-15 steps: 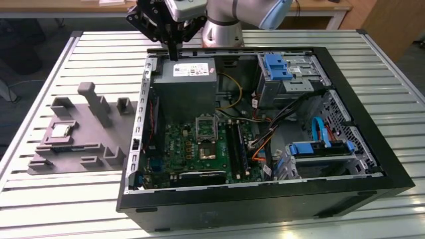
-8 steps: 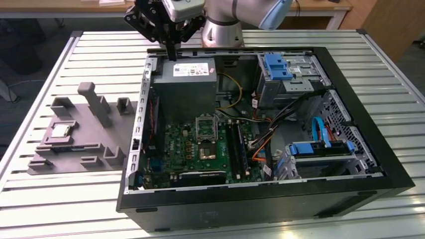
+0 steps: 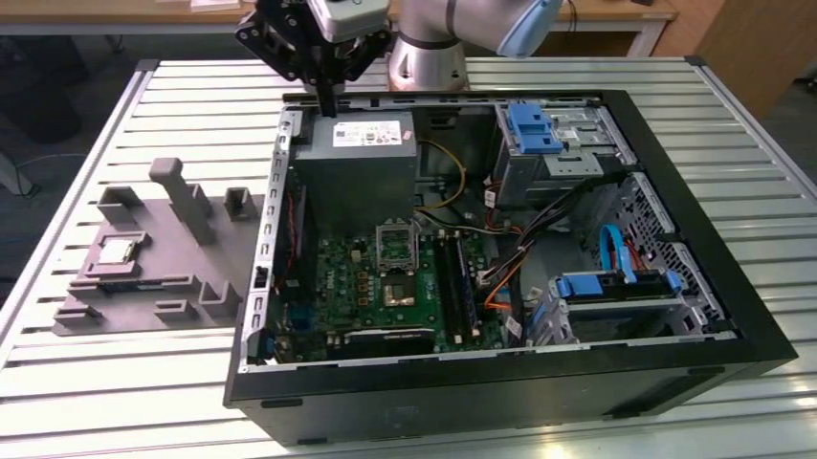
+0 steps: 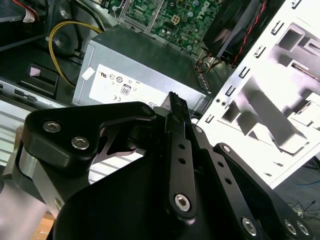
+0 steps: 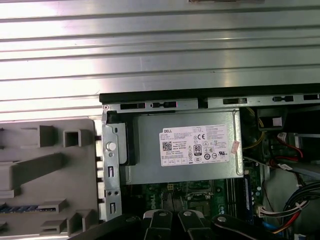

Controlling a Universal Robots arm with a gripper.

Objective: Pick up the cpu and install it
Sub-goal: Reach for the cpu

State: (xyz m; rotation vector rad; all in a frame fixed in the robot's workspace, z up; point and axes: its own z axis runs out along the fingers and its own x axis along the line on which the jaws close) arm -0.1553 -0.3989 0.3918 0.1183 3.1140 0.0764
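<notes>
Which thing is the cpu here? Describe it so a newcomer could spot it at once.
On the slatted table, at the exterior view's left of the open computer case, lies a grey moulded tray. The cpu sits in its square recess: flat and shiny silver, unlike the tray's matte upright blocks.

Bright glare on slatted table (image 5: 160,55), dim inside computer case (image 3: 447,406)

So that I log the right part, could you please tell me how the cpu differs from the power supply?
The cpu is a small flat square; the power supply is a large box with a white label. The cpu lies in the grey tray outside the computer case; the power supply is mounted inside it. The hand hangs above the power supply's edge, well apart from the cpu. Both are silver-grey metal.
</notes>
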